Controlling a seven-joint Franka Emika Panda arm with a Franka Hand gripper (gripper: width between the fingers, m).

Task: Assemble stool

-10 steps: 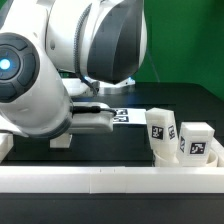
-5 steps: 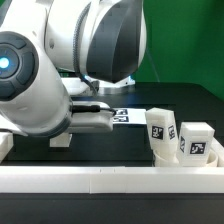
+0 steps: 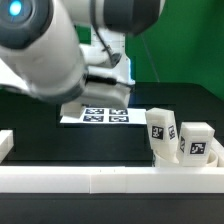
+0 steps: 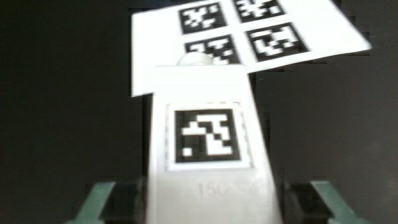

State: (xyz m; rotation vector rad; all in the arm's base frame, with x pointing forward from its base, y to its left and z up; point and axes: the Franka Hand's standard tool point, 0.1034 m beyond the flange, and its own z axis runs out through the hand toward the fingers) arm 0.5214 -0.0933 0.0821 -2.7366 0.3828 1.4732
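Note:
In the wrist view a white stool leg (image 4: 206,140) with a black-and-white tag on its face stands between my two fingers (image 4: 93,203), filling the middle of the picture. My gripper (image 4: 205,205) is shut on it. In the exterior view the gripper (image 3: 108,78) hangs above the marker board (image 3: 98,115) and the held leg is hard to make out under the arm. Two more tagged legs (image 3: 160,125) (image 3: 197,140) stand upright side by side at the exterior view's right. The round seat is beneath them.
The marker board (image 4: 240,40) lies on the black table beyond the held leg. A long white border rail (image 3: 110,180) runs along the front, with a short white block (image 3: 5,145) at the exterior view's left. A green backdrop stands behind.
The arm has risen from low over the table at the exterior view's left to above the marker board, uncovering the board. The two standing legs have not moved.

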